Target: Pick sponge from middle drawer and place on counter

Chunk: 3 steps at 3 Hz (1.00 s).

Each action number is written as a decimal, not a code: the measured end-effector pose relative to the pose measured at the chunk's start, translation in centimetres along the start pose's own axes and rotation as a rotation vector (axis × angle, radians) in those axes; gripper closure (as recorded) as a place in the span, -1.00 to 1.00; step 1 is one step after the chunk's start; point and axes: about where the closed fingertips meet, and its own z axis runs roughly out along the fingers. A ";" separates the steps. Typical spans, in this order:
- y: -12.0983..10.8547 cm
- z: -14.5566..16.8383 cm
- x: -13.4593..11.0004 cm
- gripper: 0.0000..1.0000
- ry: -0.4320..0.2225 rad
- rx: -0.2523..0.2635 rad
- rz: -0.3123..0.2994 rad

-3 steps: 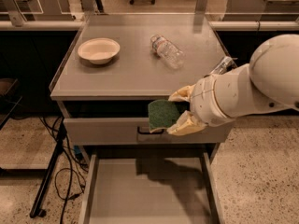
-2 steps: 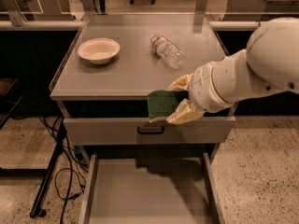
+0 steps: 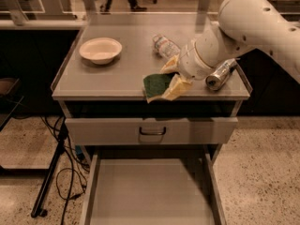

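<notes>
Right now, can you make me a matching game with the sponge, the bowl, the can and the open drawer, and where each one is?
Things:
1. sponge
2. bowl
3. can
4. middle drawer

Places:
a. lying on its side near the right edge of the counter
b. pulled open, lowest down
c. pinched in the gripper, at the counter's front edge
d. standing upright on the counter's left side

Pairs: 1-c, 2-d, 3-a, 4-b.
</notes>
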 end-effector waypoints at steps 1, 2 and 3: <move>-2.5 3.2 0.7 1.00 -0.033 -0.088 0.010; -2.5 3.1 0.7 1.00 -0.033 -0.088 0.010; -2.5 3.1 0.7 0.83 -0.033 -0.088 0.010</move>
